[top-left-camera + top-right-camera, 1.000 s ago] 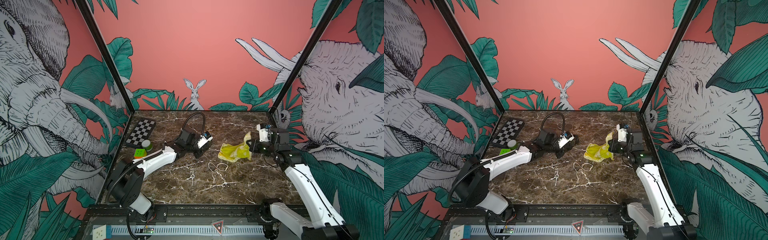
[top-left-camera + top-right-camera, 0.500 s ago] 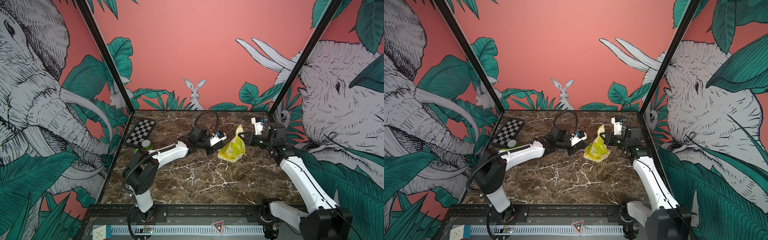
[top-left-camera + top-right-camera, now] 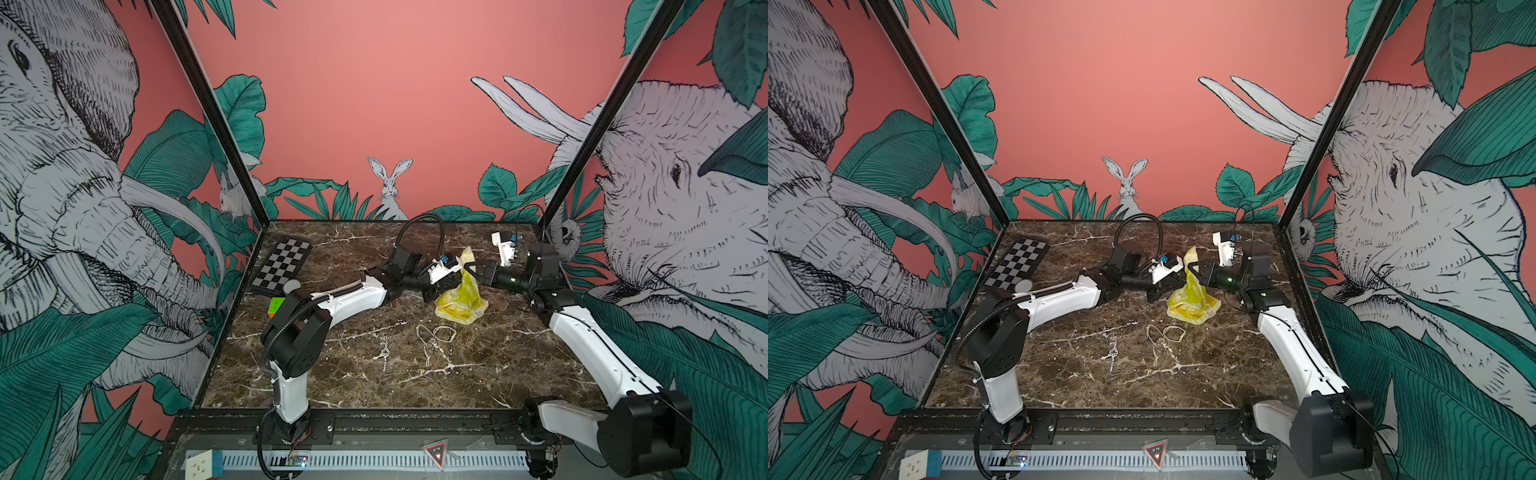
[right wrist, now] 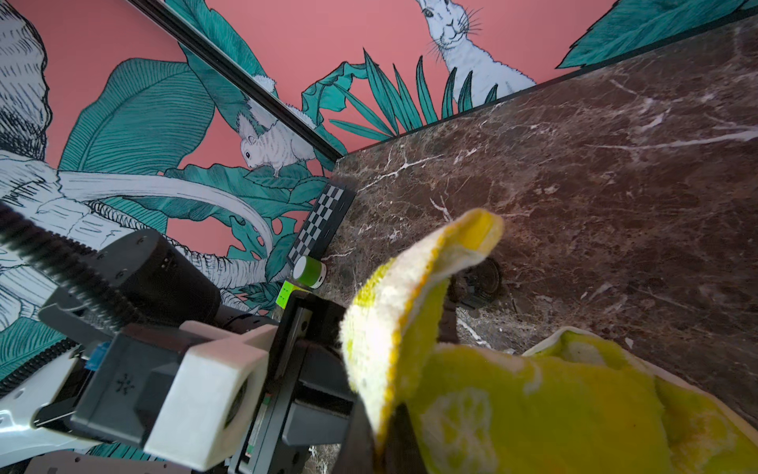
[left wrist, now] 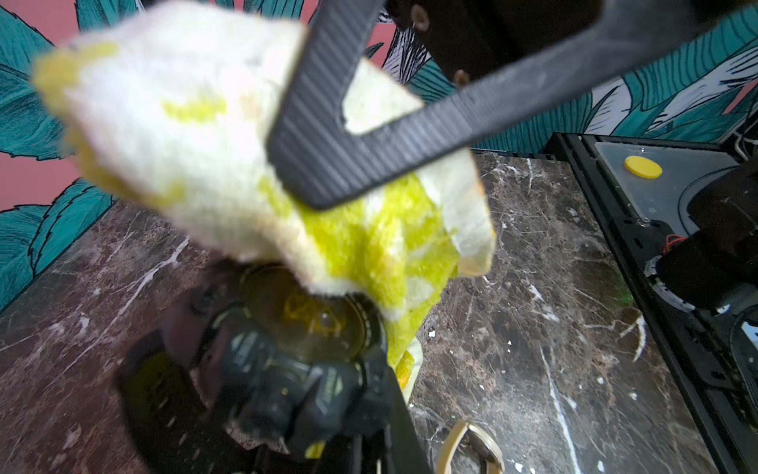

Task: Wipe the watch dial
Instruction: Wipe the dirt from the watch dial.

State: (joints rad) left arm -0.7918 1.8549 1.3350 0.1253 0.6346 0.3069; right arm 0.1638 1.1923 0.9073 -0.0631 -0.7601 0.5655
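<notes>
A black watch is held at its strap by my left gripper, which is shut on it. The round watch dial faces up, partly under the yellow and white cloth. My right gripper is shut on the cloth's upper part and holds it raised. The cloth hangs down and its lower end rests on the marble table. In both top views my left gripper and right gripper meet at the cloth. The right wrist view shows the watch just behind the cloth.
A checkerboard, a green cylinder and a colour cube sit by the left wall. Rubber bands and a small chain lie in front of the cloth.
My left arm has swung right, bringing the watch to the cloth. My right gripper has lifted the cloth slightly higher, and moved left toward the watch.
</notes>
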